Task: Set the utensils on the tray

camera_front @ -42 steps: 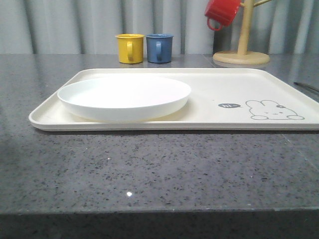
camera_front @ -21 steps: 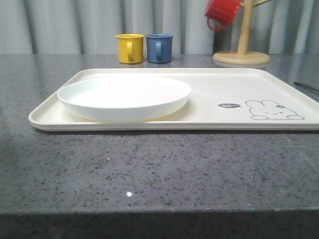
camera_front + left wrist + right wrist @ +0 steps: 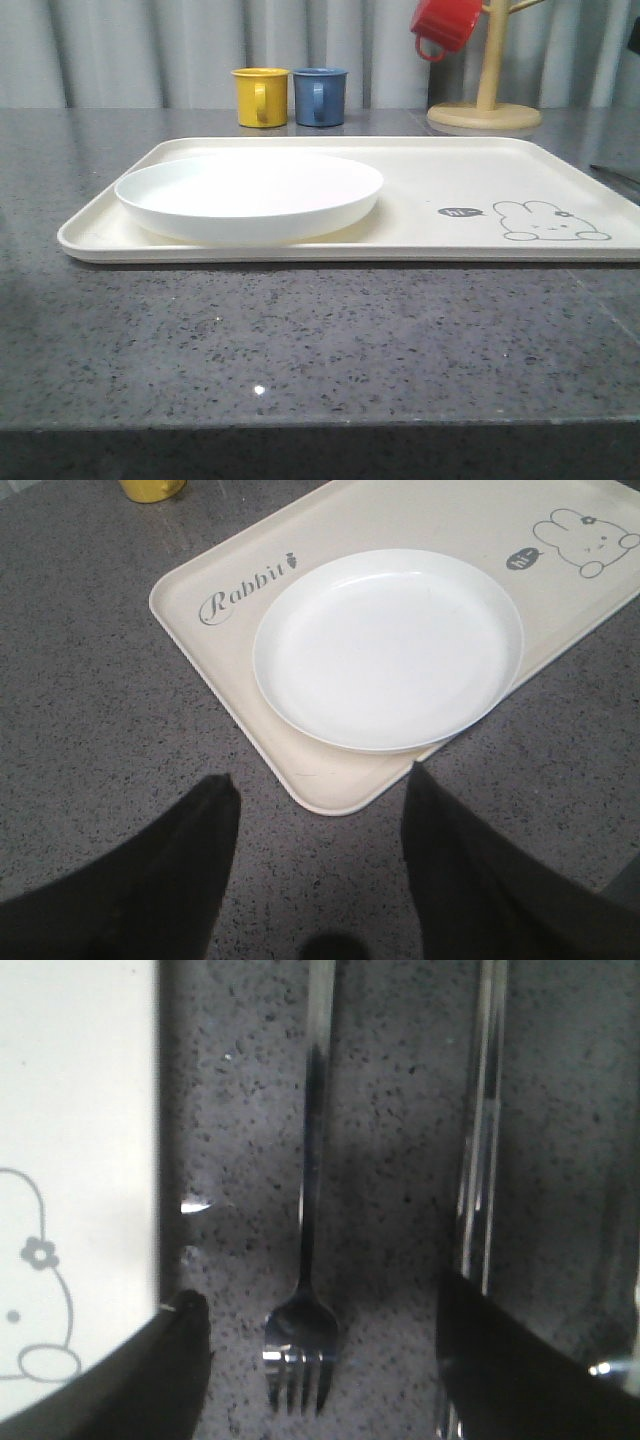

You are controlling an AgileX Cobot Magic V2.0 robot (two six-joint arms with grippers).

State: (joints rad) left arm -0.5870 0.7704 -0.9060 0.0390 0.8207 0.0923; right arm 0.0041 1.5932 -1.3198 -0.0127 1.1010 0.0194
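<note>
Right pincer [image 3: 320,1360] wide, straddling the fork [image 3: 308,1220] on the table just off the tray [image 3: 70,1110] edge to grab it; left pincer [image 3: 320,820] wide, idle near the plate [image 3: 388,648] already on tray.

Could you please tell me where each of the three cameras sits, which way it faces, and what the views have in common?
Front view: low at the table's near edge, facing forward across the tray and plate toward the mugs.
Left wrist view: on the left arm, looking down at the plate and tray corner; left gripper fingers spread.
Right wrist view: on the right arm, close above the fork lying on the table beside the tray; right gripper open.
Shared: every view shows the tray's rabbit drawing.
</note>
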